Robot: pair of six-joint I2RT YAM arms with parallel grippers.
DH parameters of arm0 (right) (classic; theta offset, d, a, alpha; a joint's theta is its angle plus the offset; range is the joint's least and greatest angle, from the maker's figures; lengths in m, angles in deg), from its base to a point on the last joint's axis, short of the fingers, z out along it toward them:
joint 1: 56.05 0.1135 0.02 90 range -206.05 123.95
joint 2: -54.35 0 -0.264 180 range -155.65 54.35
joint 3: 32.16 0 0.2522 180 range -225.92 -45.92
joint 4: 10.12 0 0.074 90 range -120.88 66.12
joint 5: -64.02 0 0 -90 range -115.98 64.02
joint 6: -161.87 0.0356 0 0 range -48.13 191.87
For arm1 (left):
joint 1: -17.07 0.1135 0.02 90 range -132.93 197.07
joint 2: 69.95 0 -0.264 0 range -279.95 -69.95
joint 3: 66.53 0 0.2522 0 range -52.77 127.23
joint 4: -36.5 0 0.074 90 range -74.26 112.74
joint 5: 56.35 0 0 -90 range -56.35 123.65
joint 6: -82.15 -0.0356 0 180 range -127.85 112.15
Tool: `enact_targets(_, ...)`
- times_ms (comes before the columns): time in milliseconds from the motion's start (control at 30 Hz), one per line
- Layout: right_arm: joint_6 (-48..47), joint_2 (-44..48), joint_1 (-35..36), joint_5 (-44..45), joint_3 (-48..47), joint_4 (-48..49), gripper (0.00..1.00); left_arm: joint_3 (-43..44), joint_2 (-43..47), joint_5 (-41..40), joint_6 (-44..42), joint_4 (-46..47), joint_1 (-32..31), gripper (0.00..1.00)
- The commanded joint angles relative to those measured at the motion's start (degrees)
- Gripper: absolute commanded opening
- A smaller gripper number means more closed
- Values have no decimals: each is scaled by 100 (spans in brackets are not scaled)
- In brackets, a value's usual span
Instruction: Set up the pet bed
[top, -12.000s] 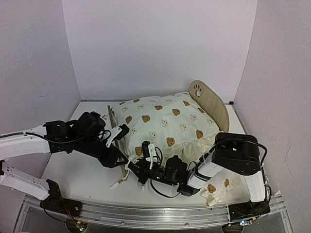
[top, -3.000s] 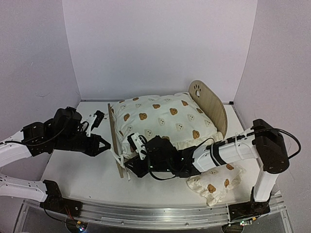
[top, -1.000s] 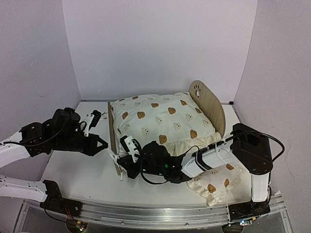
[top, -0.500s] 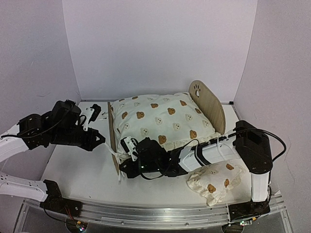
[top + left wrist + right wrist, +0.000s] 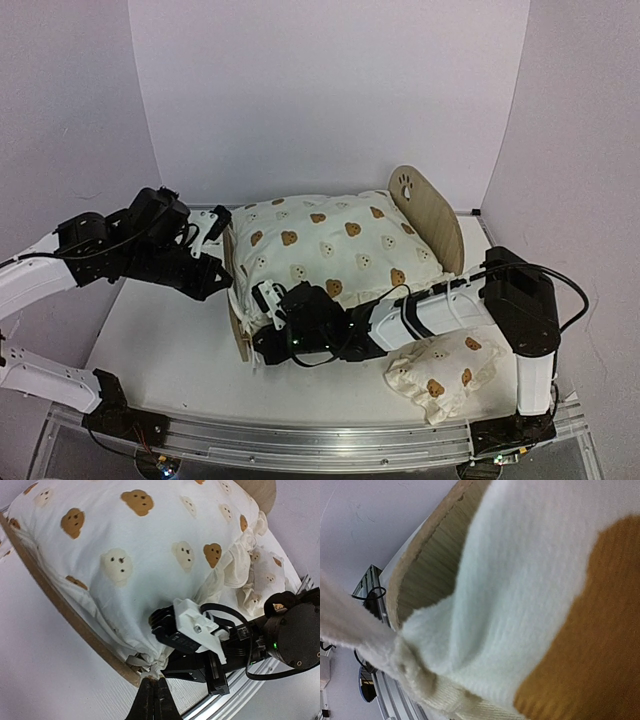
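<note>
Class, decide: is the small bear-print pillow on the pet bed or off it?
Off. The small pillow lies on the table, in front of the pet bed, which holds the large cushion.

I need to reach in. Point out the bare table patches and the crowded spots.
Largest free patch: near-left table, bordered by the footboard, the left arm and the near rail. A narrow strip runs between the headboard and the right wall. Crowded: the near side of the pet bed, under the right arm, and the near-right corner, holding the small pillow.
</note>
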Motion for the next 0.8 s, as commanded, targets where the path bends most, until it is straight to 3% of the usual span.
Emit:
enact_targets(0, -50, 145, 20, -54, 129, -480, 0, -550, 1014, -683, 1302, 478, 23, 0)
enact_targets(200, -84, 128, 12, -156, 99, -418, 0, -1516, 2242, -1336, 2981, 398, 33, 3)
enact_targets(333, -108, 133, 12, -185, 76, -409, 0, -1881, 2674, -1364, 3850, 396, 35, 56)
enact_targets(400, -110, 148, 15, -207, 76, -409, 0, -2042, 2984, -1130, 4078, 419, 35, 66)
enact_targets(567, -113, 129, 14, -238, 60, -375, 0, -3117, 3616, 51, 4460, 1370, 34, 67)
enact_targets(667, -122, 119, 10, -271, 41, -374, 0, -3926, 3335, 1211, 4689, 2804, 7, 76)
enact_targets(767, -126, 121, 5, -250, 49, -366, 0, -3920, 2871, 1086, 4401, 2986, -187, 76)
